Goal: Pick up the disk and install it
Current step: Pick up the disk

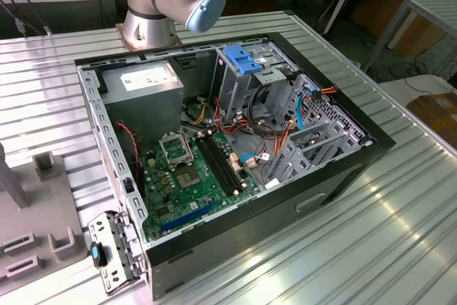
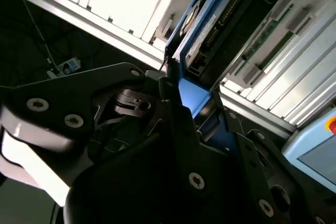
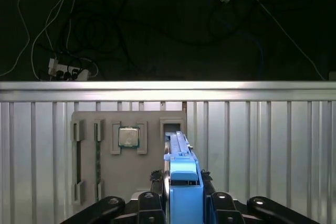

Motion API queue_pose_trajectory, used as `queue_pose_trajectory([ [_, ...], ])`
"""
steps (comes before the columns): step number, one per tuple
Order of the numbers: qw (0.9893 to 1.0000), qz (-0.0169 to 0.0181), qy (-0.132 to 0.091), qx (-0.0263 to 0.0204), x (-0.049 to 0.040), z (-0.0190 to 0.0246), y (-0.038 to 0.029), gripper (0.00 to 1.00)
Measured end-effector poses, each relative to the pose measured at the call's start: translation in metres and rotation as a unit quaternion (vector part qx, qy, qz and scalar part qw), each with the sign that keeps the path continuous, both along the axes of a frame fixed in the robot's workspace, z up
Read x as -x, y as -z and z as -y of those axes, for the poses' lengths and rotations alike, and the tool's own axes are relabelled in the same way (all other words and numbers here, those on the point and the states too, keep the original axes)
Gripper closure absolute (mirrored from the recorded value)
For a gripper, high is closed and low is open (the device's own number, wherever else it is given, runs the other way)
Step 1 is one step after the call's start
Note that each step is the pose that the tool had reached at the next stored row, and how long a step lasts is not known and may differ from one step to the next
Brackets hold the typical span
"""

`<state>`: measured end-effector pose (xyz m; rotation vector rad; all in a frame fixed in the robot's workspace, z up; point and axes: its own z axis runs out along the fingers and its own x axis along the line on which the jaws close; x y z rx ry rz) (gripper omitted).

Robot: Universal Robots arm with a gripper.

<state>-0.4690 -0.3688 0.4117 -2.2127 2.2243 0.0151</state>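
Observation:
The disk (image 3: 181, 174), a flat drive in a bright blue carrier frame, stands edge-on between my black fingers (image 3: 220, 203) in the first wrist view. My gripper (image 3: 182, 205) is shut on it, above a grey fixture plate (image 3: 131, 174) on the ribbed metal table. The second wrist view shows the same disk (image 2: 202, 30) reaching away from the gripper (image 2: 195, 109), its blue frame caught between the dark fingers. The open computer case (image 1: 335, 176) lies on its side in the exterior view, motherboard (image 1: 193, 169) facing up.
A paler blue bracket (image 1: 243, 58) tops the drive cage at the back of the case. The arm's base (image 1: 153, 12) stands behind the case. The fixture plate carries a processor (image 3: 127, 137) and a memory stick (image 3: 97, 156). Cables (image 3: 63, 66) lie beyond the table's edge.

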Motion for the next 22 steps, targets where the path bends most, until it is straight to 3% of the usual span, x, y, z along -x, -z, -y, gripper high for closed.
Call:
queue_pose_trajectory([
  [2, 1.0000, 0.0000, 0.000, 0.0000, 0.0000, 0.0000, -0.0262, 0.63],
  [7, 1.0000, 0.0000, 0.000, 0.0000, 0.0000, 0.0000, -0.0604, 0.63],
  [9, 1.0000, 0.0000, 0.000, 0.0000, 0.0000, 0.0000, -0.0661, 0.63],
  [16, 1.0000, 0.0000, 0.000, 0.0000, 0.0000, 0.0000, -0.1004, 0.63],
  [22, 1.0000, 0.0002, 0.000, 0.0000, -0.0033, 0.0001, -0.1019, 0.63],
])
